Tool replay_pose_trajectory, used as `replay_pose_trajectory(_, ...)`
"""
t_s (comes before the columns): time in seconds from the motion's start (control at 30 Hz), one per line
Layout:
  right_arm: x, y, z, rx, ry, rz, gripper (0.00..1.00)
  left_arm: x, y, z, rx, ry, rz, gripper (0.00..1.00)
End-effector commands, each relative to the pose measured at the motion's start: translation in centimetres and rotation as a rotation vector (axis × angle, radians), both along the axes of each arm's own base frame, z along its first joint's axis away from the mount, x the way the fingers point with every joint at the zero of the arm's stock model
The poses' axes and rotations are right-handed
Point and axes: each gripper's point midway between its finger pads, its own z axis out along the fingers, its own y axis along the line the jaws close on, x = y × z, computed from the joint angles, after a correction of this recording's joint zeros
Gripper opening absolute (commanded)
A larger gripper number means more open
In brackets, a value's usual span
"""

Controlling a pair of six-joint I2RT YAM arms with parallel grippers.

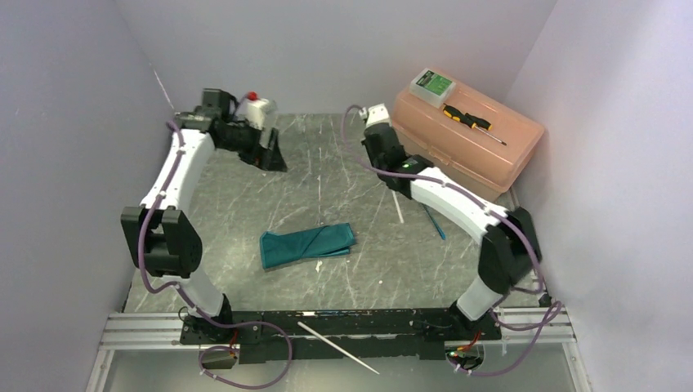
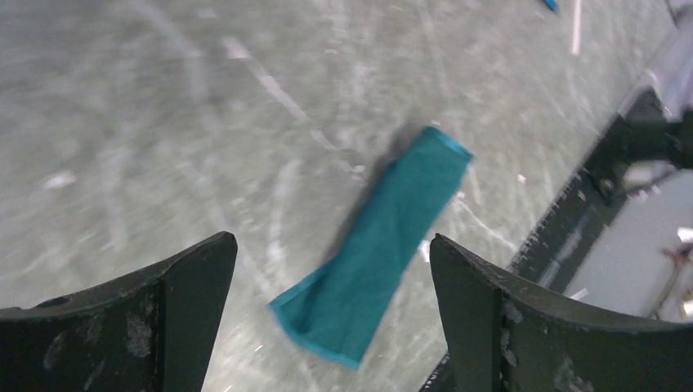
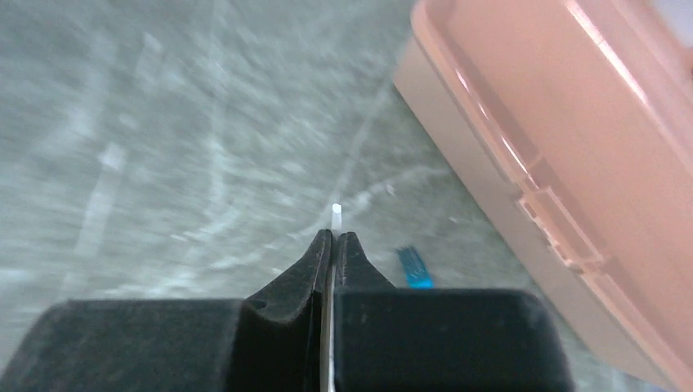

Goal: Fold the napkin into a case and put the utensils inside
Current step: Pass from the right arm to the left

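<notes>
The right gripper [image 3: 331,238] has its two fingers pressed tight together. It holds the white stick [image 1: 398,208], pinched between its fingers. That stick is the thing to watch. It is held in the right gripper and reaches back toward that arm's own base. In the wrist view only its far tip peeks out just past the fingertips. Its long way runs in line with the thin slit between the fingers, and the fingers are already closed on its thin sides. The blue utensil [image 1: 435,222] lies just to the right of the stick, a bit slanted, between the stick and the pink box [image 1: 466,147]. The right arm is much nearer to both of them. The napkin [image 1: 308,245] is folded long and flat. It lies to the right gripper's left and farther back toward the bases, with its long way running side to side, across the stick's. I cannot tell which end is open. The left gripper [image 2: 331,241] is spread wide and empty, and the napkin is ahead of it and below, well apart. The other white stick [image 1: 335,347] lies across the rail [image 1: 139,331] by the arms' bases, far behind both grippers.
</notes>
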Motion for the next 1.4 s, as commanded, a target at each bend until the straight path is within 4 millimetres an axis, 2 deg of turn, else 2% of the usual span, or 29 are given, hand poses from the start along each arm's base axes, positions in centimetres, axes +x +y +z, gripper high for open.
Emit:
replay_pose_trajectory(0.0, -2.3, 4.1, 9.8, 0.487, -0.097, 0.060, 0.00, -4.4, -8.3, 1.9, -0.130, -0.049, -0.236, 0.94)
replay_pose_trajectory(0.07, -3.5, 5.2, 12.1, 0.670, -0.135, 0.073, 0.00, -5.9, -10.9, 1.5, -0.161, -0.015, -0.298, 0.94)
replay_pose_trajectory(0.13, -4.6, 5.7, 13.3, 0.826, -0.158, 0.054, 0.00, -7.0, -12.7, 1.3, -0.201, 0.030, -0.339, 0.94)
replay_pose_trajectory(0.2, -5.5, 5.8, 13.9, 0.936, -0.177, 0.019, 0.00, -8.0, -14.0, 1.4, -0.240, 0.065, -0.378, 0.94)
replay_pose_trajectory(0.3, -6.2, 6.1, 13.8, 1.054, -0.188, -0.009, 0.00, -9.8, -15.4, 2.8, -0.308, 0.075, -0.442, 0.94)
replay_pose_trajectory(0.5, -7.0, 7.7, 13.7, 1.185, -0.180, -0.022, 0.00, -11.9, -16.1, 4.6, -0.393, 0.067, -0.490, 0.94)
replay_pose_trajectory(0.63, -6.9, 8.4, 13.9, 1.274, -0.188, -0.027, 0.00, -13.0, -16.5, 3.7, -0.370, 0.102, -0.521, 0.88)
replay_pose_trajectory(0.8, -6.9, 9.0, 14.2, 1.343, -0.192, -0.027, 0.00, -12.8, -16.3, 1.8, -0.313, 0.119, -0.516, 0.76)
replay_pose_trajectory(0.9, -7.2, 9.0, 14.6, 1.368, -0.201, -0.026, 0.00, -13.0, -16.1, 1.3, -0.302, 0.132, -0.520, 0.67)
replay_pose_trajectory(1.03, -7.8, 9.0, 14.8, 1.388, -0.208, -0.020, 0.00, -13.1, -16.1, 0.8, -0.289, 0.132, -0.519, 0.47)
replay_pose_trajectory(1.17, -8.2, 9.1, 14.1, 1.382, -0.184, -0.020, 0.00, -12.6, -15.8, 0.0, -0.234, 0.115, -0.506, 0.05)
replay_pose_trajectory(1.23, -8.6, 9.7, 13.3, 1.326, -0.135, 0.007, 0.00, -11.9, -15.0, -0.8, -0.157, 0.075, -0.504, 0.03)
replay_pose_trajectory(1.27, -8.7, 9.8, 12.9, 1.275, -0.103, 0.017, 0.05, -11.7, -14.4, -1.4, -0.111, 0.066, -0.497, 0.03)
replay_pose_trajectory(1.37, -9.5, 10.1, 11.6, 1.107, 0.038, 0.091, 0.45, -11.0, -12.5, -3.2, 0.034, 0.002, -0.512, 0.03)
